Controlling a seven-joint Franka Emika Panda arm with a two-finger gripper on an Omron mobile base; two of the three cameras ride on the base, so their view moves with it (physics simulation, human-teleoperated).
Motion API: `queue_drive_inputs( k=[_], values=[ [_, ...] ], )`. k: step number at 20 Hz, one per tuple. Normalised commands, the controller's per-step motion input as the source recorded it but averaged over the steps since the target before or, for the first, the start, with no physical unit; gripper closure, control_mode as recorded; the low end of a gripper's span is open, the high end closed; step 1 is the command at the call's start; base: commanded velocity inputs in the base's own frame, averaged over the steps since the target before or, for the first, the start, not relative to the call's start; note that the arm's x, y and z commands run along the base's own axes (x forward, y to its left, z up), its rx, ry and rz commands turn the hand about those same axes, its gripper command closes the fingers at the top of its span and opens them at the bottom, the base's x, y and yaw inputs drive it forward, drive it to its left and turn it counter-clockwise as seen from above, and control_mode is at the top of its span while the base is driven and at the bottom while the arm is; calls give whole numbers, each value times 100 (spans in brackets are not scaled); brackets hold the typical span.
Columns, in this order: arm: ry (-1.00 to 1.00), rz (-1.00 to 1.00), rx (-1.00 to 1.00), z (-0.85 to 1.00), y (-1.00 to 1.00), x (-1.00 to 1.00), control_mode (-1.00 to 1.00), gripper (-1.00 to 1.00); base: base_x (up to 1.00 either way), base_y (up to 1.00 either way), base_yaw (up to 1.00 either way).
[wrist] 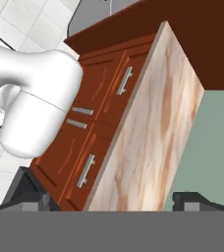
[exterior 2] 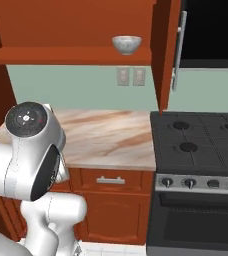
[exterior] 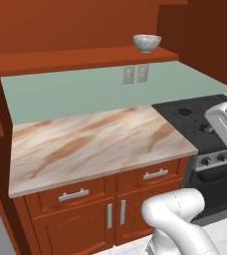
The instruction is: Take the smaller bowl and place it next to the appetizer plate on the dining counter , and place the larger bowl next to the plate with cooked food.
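The arm stands folded in front of the red-brown cabinets [exterior: 85, 209], its hand rolled sideways along the surface [exterior: 95, 144] front edge, nothing held; the jaws stand wide apart. 1 marbled bowl [exterior: 147, 43] sits on the shelf [exterior: 60, 60] near its right end, above the outlets [exterior 2: 131, 76].

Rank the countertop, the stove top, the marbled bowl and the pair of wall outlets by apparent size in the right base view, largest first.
1. Countertop and stove top: too close to rank; both are cropped or partly hidden.
3. Marbled bowl.
4. Wall outlets, slightly smaller than the bowl.
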Motion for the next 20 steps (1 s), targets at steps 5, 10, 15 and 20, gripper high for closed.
queue_drive_inputs(
  k=[5, 10, 15, 20],
  values=[
    [0, 0, 0, 0, 0, 0, 100, -100, 77, -5, 0],
    [0, 0, 0, 0, 0, 0, 100, -100, 76, -20, 0],
    [0, 0, 0, 0, 0, 0, 100, -100, 78, -11, -3],
    [0, 0, 0, 0, 0, 0, 100, -100, 72, -9, -7]
  ],
)
